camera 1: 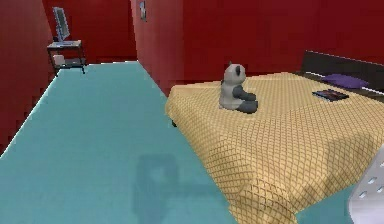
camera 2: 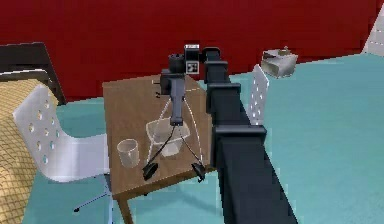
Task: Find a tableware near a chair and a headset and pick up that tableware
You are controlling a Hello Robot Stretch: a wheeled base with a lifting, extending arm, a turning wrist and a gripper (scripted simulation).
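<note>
In the arm side view the arm (camera 2: pixel 235 140) runs up from the bottom edge over the brown worktop (camera 2: pixel 130 100). At its end the pincer (camera 2: pixel 175 168) points back down the picture, its two thin fingers (camera 2: pixel 155 160) splayed over the worktop's near part.

A clear bowl (camera 2: pixel 160 132) stands on the worktop at or behind those fingers, so I cannot tell whether the pincer holds anything. The fingers are set wide apart.

Just left of the bowl, and left of the pincer, stands a clear cup (camera 2: pixel 128 152), upright and mouth up, apart from the fingers and near the worktop's left edge. Both are tableware, pale and see-through. The bowl is wide and shallow, the cup narrow and taller.

The bowl looks the nearer target. Whether the fingers sit over it, beside it or against it I cannot say. Taking the cup would mean shifting toward the view's left, that is, toward the robot's front.

A white chair (camera 2: pixel 45 130) stands just beside the worktop's left edge, with the bed (camera 2: pixel 10 110) beyond it. A second chair (camera 2: pixel 260 88) shows past the arm, and farther out a small box (camera 2: pixel 280 62) sits on the floor.

In the forward view the same bed carries a grey toy (camera 1: pixel 237 88).
</note>
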